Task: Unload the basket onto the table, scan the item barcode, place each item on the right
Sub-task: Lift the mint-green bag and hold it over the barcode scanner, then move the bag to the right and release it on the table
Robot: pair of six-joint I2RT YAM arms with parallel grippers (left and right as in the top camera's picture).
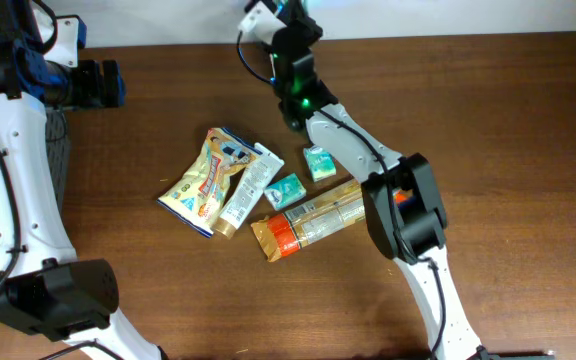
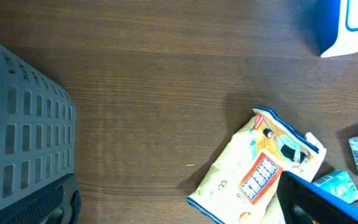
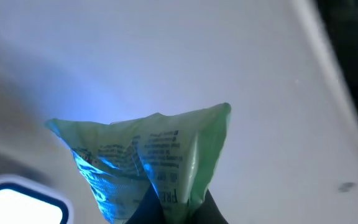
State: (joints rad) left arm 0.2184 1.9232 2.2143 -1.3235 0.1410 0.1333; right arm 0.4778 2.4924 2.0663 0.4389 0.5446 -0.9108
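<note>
The right tool point(image 3: 176, 208) is clamped shut on the lower edge of a green packet point(image 3: 148, 155), the crumpled film pinched between its dark fingers and held up off the surface. Blue light washes across the printed face of the packet, and the glowing window of the scanner point(image 3: 17, 202) sits just beside it at the lower left of the wrist view. Small print shows on the film, but no barcode can be made out, so whether the code faces the window cannot be told.

From above, the right arm reaches to the far edge of the surface point(image 1: 488, 120), where the scanner stands. The left tool point(image 1: 118, 85) hangs wide open and empty at the far left, well apart from everything.

The pick-up and the carry to the scanner look done; the presenting is in hand. Left, by judgement, is a confirmed read, perhaps after turning the packet, then setting it down.

A snack bag point(image 1: 208, 180), a tube point(image 1: 248, 190), two teal packets point(image 1: 284, 190), and a brown pack point(image 1: 313, 220) lie clustered mid-surface, and a grey basket point(image 2: 17, 124) sits to the left.
</note>
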